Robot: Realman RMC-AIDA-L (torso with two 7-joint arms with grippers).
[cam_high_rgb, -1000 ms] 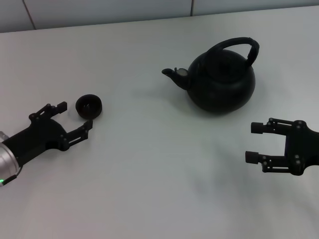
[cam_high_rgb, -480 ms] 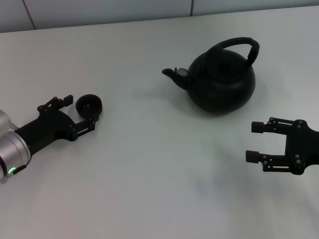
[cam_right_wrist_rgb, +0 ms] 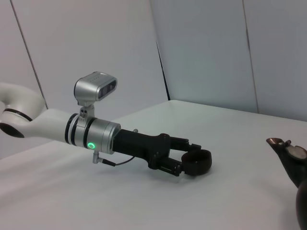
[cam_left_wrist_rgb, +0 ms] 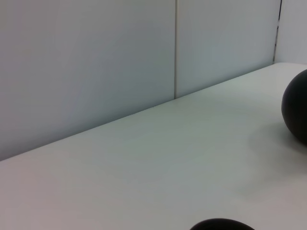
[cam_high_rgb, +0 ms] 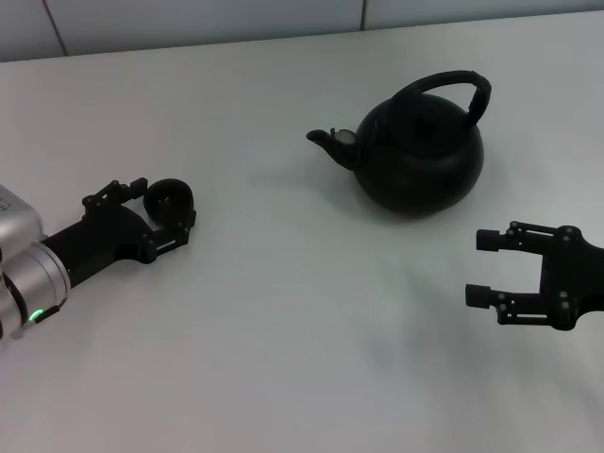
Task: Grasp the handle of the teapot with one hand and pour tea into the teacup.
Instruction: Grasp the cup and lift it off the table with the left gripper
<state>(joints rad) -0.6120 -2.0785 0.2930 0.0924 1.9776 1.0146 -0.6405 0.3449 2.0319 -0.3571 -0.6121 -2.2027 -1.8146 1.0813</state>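
Observation:
The black teapot point(cam_high_rgb: 420, 156) stands upright at the back right of the white table point(cam_high_rgb: 283, 321), spout point(cam_high_rgb: 326, 140) pointing left, arched handle point(cam_high_rgb: 453, 85) over its lid. The tiny black teacup point(cam_high_rgb: 172, 198) sits at the left. My left gripper point(cam_high_rgb: 162, 208) is open, with one finger on each side of the teacup; the right wrist view shows the cup point(cam_right_wrist_rgb: 197, 162) between its fingertips point(cam_right_wrist_rgb: 191, 145). My right gripper point(cam_high_rgb: 481, 269) is open and empty, in front of and to the right of the teapot. The left wrist view shows the teacup's rim point(cam_left_wrist_rgb: 220, 225) and the teapot's side point(cam_left_wrist_rgb: 297, 112).
A grey panelled wall point(cam_high_rgb: 189, 19) runs along the table's far edge. The teapot's spout and lid edge show in the right wrist view point(cam_right_wrist_rgb: 288, 153). Bare table lies between the teacup and the teapot.
My left gripper has moved forward and to the right, so its fingers now straddle the teacup. The right gripper, the teapot and the teacup have not moved.

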